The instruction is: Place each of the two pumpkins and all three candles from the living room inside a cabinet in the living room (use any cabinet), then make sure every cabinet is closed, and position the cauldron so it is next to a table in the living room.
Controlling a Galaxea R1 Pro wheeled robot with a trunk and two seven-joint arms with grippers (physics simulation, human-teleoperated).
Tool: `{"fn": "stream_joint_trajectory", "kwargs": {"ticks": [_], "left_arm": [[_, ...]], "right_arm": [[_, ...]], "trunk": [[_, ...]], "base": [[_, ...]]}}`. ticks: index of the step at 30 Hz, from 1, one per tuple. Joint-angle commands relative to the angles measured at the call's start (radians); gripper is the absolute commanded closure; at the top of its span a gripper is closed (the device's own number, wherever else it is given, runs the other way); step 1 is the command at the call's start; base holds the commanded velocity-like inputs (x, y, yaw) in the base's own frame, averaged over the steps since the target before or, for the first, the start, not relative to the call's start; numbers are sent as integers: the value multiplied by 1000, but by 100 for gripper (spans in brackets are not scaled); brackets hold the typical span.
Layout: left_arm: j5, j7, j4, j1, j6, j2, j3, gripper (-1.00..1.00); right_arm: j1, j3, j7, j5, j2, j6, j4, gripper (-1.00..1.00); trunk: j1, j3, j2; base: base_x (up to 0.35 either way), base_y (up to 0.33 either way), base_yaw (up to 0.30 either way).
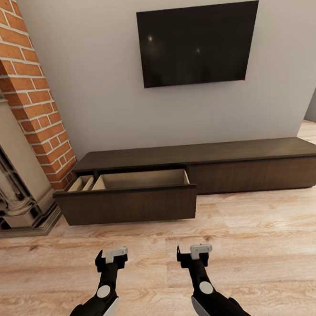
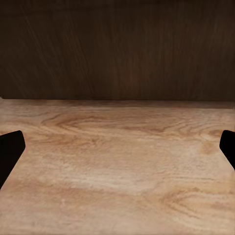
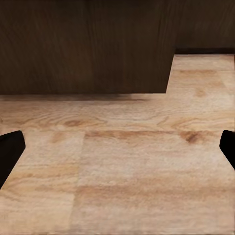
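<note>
Both grippers, left (image 1: pixel 111 256) and right (image 1: pixel 195 251), hang low over the floor (image 1: pixel 261 245) with nothing in them; in each wrist view the dark fingers (image 2: pixel 10 149) sit at the far edges, so I read the jaws as spread wide. I hold them short of the cabinet (image 1: pixel 202 166), I'd say, ready to load or shut it. Its long axis runs along the wall under the TV (image 1: pixel 198 44). One drawer (image 1: pixel 128 199) at its left end stands pulled out toward me, pale inside, apparently bare, beside the brick fireplace (image 1: pixel 25 88).
</note>
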Motion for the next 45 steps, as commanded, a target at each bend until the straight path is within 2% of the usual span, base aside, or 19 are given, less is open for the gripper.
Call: {"fn": "stream_joint_trajectory", "kwargs": {"ticks": [1,2,5,10,34,45], "left_arm": [[9,6,0,-1,-5,1,-9,-100],[9,6,2,-1,-4,1,-10,-100],[9,6,6,-1,-2,1,-10,-100],[8,6,8,-1,-1,1,-10,-100],[7,2,8,-1,1,1,-12,-100],[7,5,3,-1,2,1,-10,-100]], "right_arm": [[-1,8,4,-22,-1,-6,2,-100],[-2,7,27,-40,-1,-6,5,-100],[-2,6,53,-59,-2,-6,8,-100],[-2,5,68,-70,-2,-6,10,-100],[-5,4,70,-74,-2,1,50,-100],[-5,4,70,-74,-2,1,52,-100]], "trunk": [[0,-1,0],[0,-1,0],[0,-1,0],[0,-1,0],[0,-1,0],[0,-1,0]], "base": [[64,0,0],[156,0,0],[226,0,0],[306,0,0],[336,0,0],[77,0,0]]}}
